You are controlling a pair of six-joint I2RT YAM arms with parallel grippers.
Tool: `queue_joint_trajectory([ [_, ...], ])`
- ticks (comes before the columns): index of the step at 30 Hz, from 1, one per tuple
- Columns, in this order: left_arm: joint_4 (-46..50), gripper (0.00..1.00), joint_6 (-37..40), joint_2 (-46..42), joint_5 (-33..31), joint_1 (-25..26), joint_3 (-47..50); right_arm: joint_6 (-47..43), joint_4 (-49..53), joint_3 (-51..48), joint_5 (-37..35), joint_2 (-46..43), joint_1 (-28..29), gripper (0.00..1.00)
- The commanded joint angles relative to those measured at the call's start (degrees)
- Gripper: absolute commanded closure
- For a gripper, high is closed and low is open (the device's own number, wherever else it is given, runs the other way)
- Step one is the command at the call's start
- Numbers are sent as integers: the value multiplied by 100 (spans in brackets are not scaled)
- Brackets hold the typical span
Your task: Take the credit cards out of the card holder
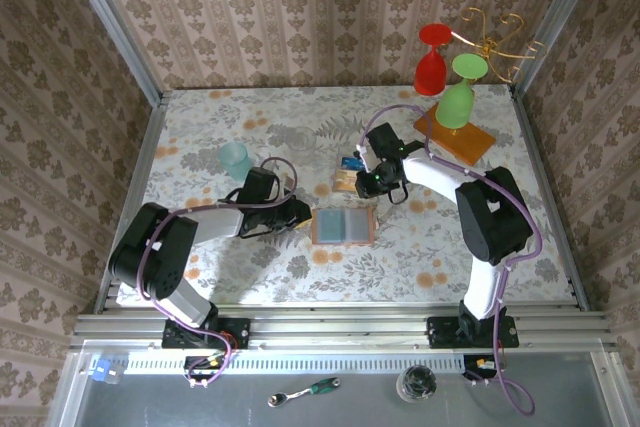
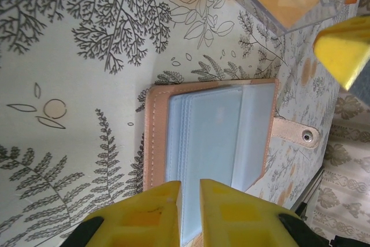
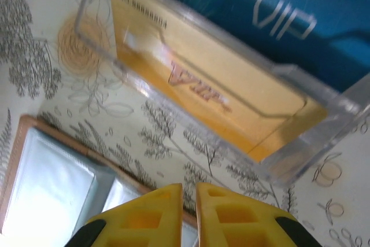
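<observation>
Card holder (image 1: 343, 226): open flat mid-table, long axis left-right; pockets look empty.
Left gripper (image 2: 189, 201): nearer arm, at holder's left edge; fingers nearly together, pinch on sleeve uncertain.
Right gripper (image 3: 188, 195): slightly open, empty, just far of holder.
Credit cards (image 3: 202, 79): both in clear tray (image 3: 289, 163), far side of holder.
Table (image 1: 200, 127): flat, patterned; goblet rack (image 1: 455, 132) well apart, far right.

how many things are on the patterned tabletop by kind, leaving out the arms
credit cards: 2 (blue card, orange card)
card holder: 1
clear plastic tray: 1
goblets: 2 (red goblet, green goblet)
goblet rack on its wooden slab: 1
pale green cup: 1
clear glass: 1
total: 9
</observation>
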State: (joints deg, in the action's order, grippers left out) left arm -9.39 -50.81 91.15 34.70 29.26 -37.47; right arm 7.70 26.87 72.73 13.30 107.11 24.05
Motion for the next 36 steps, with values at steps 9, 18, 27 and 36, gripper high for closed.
queue_joint_trajectory([
  [9,107,83,-18,48,-40,52,-84,412,-555,1,-616,306,-15,84],
  [18,119,83,-34,83,-78,149,-111,501,-580,-206,-490,-115,-6,84],
  [27,133,85,-8,204,-134,221,-129,1135,-705,-637,81,-749,210,84],
  [36,189,90,79,340,-188,237,-107,2336,-1049,-881,855,-716,767,82],
])
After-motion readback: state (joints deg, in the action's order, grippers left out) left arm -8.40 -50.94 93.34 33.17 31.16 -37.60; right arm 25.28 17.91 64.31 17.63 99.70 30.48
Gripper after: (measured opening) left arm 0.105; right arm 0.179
